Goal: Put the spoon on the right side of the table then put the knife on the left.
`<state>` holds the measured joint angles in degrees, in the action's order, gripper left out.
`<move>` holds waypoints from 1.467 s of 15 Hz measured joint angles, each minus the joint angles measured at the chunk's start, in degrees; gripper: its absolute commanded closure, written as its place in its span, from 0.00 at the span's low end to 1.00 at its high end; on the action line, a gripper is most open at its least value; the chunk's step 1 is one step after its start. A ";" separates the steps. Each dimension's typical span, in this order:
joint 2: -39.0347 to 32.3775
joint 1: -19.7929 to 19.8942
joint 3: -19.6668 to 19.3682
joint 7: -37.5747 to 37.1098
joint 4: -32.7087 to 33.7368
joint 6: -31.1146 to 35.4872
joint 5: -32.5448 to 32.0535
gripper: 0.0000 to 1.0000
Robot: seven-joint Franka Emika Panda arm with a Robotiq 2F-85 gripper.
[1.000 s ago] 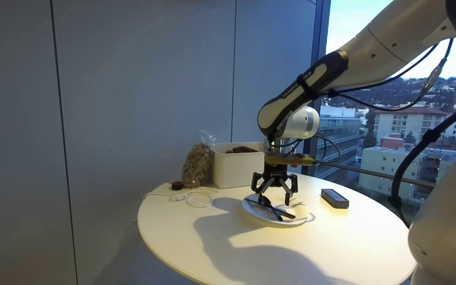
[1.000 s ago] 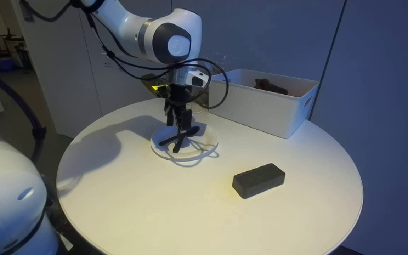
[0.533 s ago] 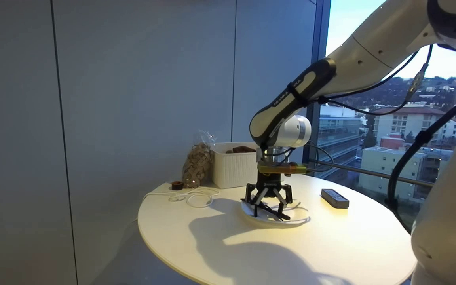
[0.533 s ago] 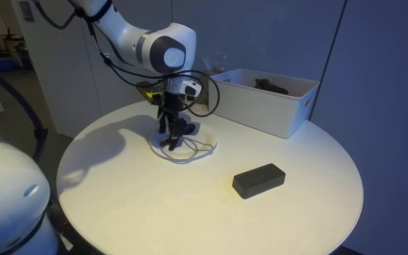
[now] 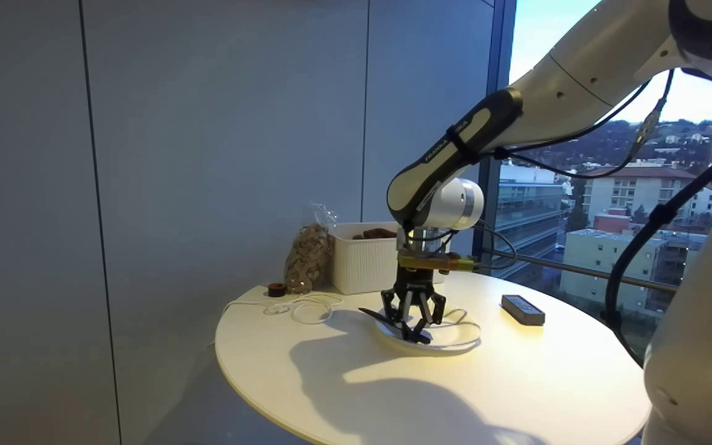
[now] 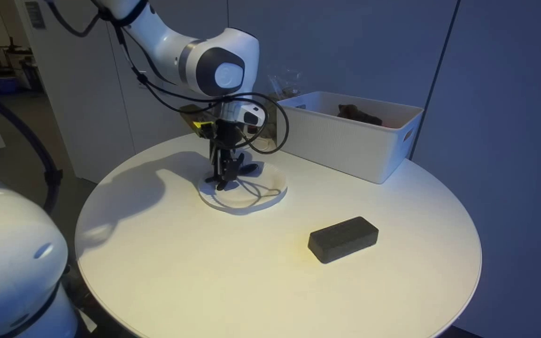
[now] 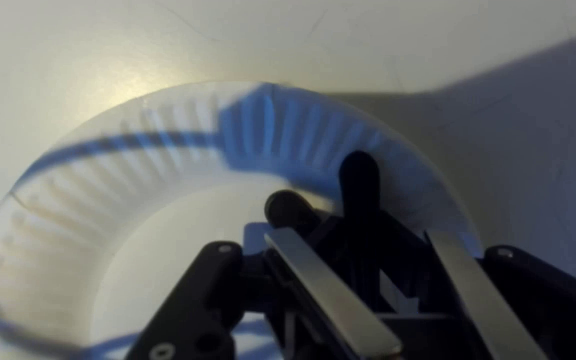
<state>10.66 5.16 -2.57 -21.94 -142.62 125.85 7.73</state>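
Observation:
A white plate (image 6: 256, 206) lies on the round white table (image 6: 204, 272). My gripper (image 5: 415, 334) is down over it, its fingertips drawn close together. In the wrist view the spoon's handle (image 7: 360, 175) runs between the fingers, which appear to press on it from both sides. The spoon's bowl (image 6: 248, 169) pokes out on the far side of the fingers in an exterior view. The knife (image 5: 373, 315) crosses at the fingertips, its blade tilted up past the plate's edge. Its handle end (image 7: 289, 207) shows left of the spoon's. Whether the knife is gripped too is hidden.
A stubby black block (image 6: 343, 239) sits on the table beyond the plate. At the back stand a white bin (image 6: 345, 145) and a clear bag (image 5: 308, 256). A white cable (image 5: 309, 318) is coiled near a small dark roll (image 5: 276, 290).
The gripper has come down onto the plate and its fingers have closed in. The knife has slid and its blade has tipped up. The spoon has shifted slightly with the fingers.

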 measured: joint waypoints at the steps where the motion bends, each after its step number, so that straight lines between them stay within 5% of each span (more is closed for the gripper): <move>1: 0.00 -0.07 0.01 0.02 -0.08 0.24 0.00 0.93; 8: 0.70 -0.17 1.98 -3.94 -0.85 1.62 -8.34 0.93; 16: 9.78 0.43 4.07 -8.73 -3.57 0.33 -17.25 0.94; 22: 16.01 5.84 5.41 -14.98 -4.58 0.29 -26.56 0.96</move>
<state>26.67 11.00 2.83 -36.92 -147.20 126.13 -18.83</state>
